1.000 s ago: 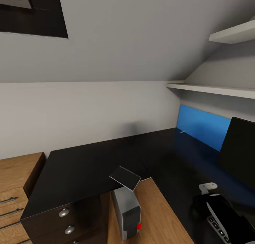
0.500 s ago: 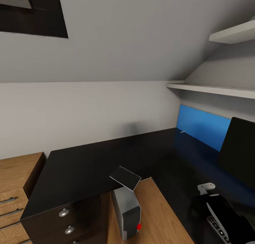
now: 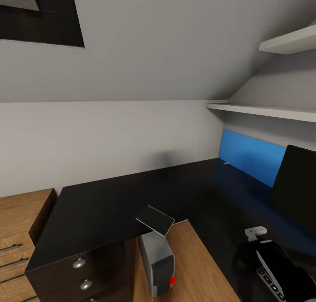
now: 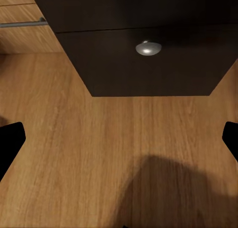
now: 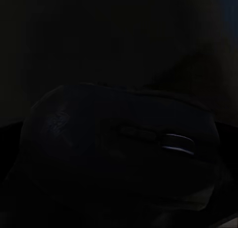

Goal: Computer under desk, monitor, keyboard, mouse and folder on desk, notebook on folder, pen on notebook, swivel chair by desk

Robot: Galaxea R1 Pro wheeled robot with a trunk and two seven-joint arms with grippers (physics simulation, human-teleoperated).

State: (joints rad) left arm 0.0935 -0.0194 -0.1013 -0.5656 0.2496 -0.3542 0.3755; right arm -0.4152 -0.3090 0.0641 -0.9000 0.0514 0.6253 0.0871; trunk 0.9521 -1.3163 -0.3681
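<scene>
Mouse (image 5: 119, 148) very close in the right wrist view, dark and rounded, scroll wheel just made out, resting on the black surface (image 3: 109, 205); everything around it too dim to read; right hand (image 3: 260, 249) seen from the head as a dark mass with a pale bracket, low over the near right part of the surface, grip impossible to tell, fingers lost in the dark; right arm at the lower right edge, grey edge and dark slots, partly cut off; monitor (image 3: 294, 188) upright behind, black front, at the right edge.

Farther back on the surface, thin pale stick, seemingly the pen (image 3: 227, 163), lying near a bright blue panel (image 3: 252, 155) against the wall; notebook (image 3: 155, 220) at the inner corner of the L, one corner overhanging the edge; computer (image 3: 157, 262) on the wooden floor (image 3: 197, 267) directly below it, beside the drawer unit (image 3: 83, 271), red spot on its front.

Left hand (image 4: 119, 143) spread wide, black fingertips (image 4: 10, 143) at opposite edges of its wrist view, holding nothing, facing the floor and a dark drawer front with a round metal knob (image 4: 148, 48).

Light wooden cabinet (image 3: 17, 223) left of the surface; white shelves (image 3: 263, 111) on the right wall.
</scene>
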